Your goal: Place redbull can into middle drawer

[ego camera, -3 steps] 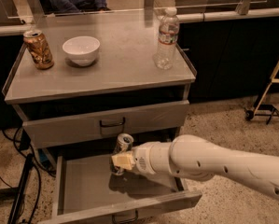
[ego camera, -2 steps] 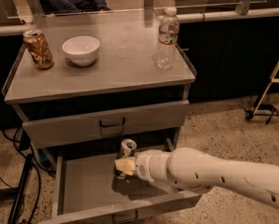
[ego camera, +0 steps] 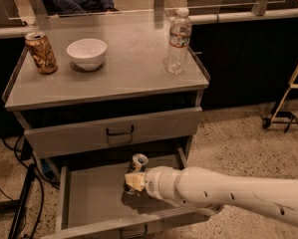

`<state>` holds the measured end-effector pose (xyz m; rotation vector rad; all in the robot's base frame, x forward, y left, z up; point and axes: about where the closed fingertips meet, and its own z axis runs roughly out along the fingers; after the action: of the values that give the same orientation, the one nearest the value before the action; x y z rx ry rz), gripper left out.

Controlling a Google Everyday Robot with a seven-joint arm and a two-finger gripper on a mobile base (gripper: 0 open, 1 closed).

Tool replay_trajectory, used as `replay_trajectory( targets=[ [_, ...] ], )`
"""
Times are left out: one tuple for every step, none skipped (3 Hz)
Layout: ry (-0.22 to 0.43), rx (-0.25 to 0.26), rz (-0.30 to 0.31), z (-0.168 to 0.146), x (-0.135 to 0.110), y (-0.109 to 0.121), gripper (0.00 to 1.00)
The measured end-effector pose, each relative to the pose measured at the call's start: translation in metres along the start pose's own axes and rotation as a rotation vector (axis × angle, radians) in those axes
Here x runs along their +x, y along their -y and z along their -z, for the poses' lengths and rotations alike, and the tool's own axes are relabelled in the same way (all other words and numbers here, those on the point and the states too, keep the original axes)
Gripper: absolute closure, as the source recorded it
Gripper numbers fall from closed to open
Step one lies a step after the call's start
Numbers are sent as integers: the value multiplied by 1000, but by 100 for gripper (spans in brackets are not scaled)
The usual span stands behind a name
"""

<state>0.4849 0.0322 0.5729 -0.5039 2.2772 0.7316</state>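
**Lowered a touch: Redbull can (ego camera: pixel 139 161) sits deeper over the middle drawer (ego camera: pixel 88 203)**

Compared with a second ago, the arm (ego camera: pixel 228 190) has dropped and slid slightly right, and the Redbull can has gone with it, now a little further down into the drawer opening. The bench (ego camera: pixel 133 73) and what it carries have not shifted.

The gripper (ego camera: pixel 132 180) is inside the pulled-out middle drawer, near its back right part. Its fingers (ego camera: pixel 135 182) are closed around the Redbull can's body, a pale pad pressed against the side. The can stands roughly upright, its silver top showing just above the gripper, below the front of the top drawer (ego camera: pixel 113 131). Whether its base touches the drawer floor cannot be told, as the gripper covers it.

The arm's white shell reaches in from the lower right, crossing the drawer's front right corner. The top drawer is shut, its dark handle (ego camera: pixel 120 131) centred.

On the bench, a brown can (ego camera: pixel 41 52) stands at the left, a white bowl (ego camera: pixel 87 53) just beside it, and a clear bottle (ego camera: pixel 178 41) well apart at the right.
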Motion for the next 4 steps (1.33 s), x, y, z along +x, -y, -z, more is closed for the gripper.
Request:
replay_trajectory(
  targets=[
    [0, 14, -25, -6, 7, 7, 100],
    [6, 32, -39, -15, 11, 16, 100],
    [15, 50, -48, -24, 15, 24, 100],
    [21, 68, -56, -31, 19, 29, 100]
  ],
)
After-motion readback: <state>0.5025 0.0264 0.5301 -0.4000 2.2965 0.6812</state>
